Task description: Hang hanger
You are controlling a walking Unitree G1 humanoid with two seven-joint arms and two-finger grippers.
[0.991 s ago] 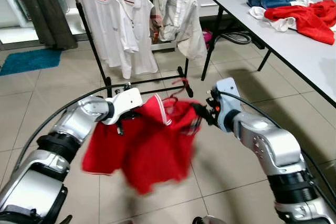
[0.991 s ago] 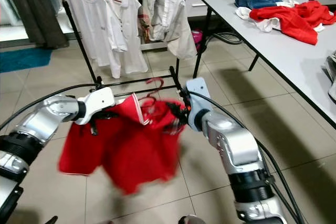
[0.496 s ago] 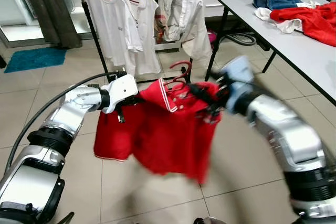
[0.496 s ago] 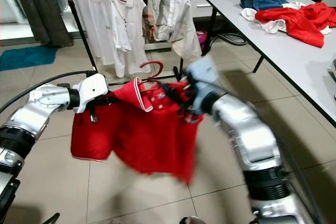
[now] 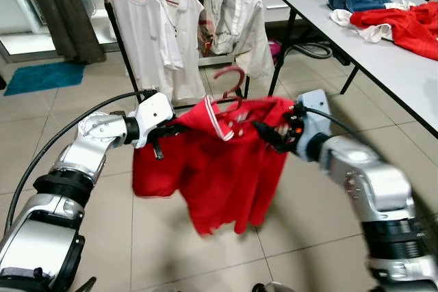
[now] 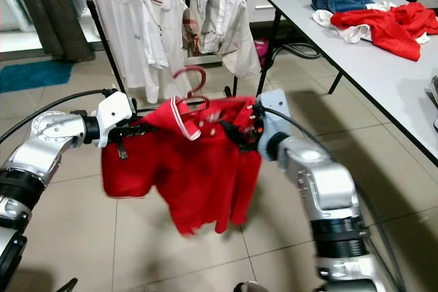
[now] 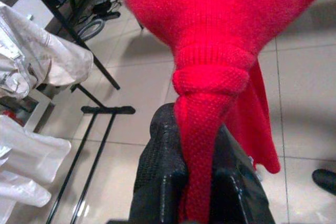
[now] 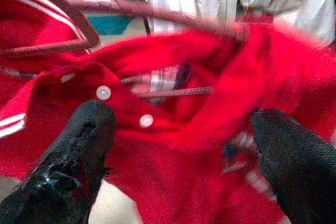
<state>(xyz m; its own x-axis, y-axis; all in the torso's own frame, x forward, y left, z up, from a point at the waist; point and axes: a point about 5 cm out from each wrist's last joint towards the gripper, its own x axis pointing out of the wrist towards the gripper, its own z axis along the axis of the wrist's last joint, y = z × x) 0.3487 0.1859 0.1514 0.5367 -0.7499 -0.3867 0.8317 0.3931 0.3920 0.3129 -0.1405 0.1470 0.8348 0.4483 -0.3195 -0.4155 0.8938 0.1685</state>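
Here a red polo shirt with a white-striped collar (image 5: 226, 162) hangs in the air between the two silver arms, threaded on a dark red plastic hanger (image 5: 229, 87) whose hook rises above the collar. The left gripper (image 5: 166, 132) is clenched on the collar of the shirt; in the left wrist view the knit collar is pinched tight between the black fingers (image 7: 157, 177). The right gripper (image 5: 274, 135) is at the shirt's other shoulder, its fingers (image 8: 79, 150) spread wide apart with the buttoned placket and the hanger's bar between them, so it is released rather than clamped. The shirt droops lowest near the middle and its hem hangs free over the beige tiled floor (image 5: 308, 237). Just behind stands a black metal clothes rack (image 5: 123, 52) carrying two white shirts on red hangers (image 5: 154, 32) and a pale crumpled jacket (image 5: 236, 18). To the right is a white table (image 5: 383, 52) with a heap of red, white and blue clothes (image 5: 390, 15). A teal mat (image 5: 41, 76) lies at the far left.
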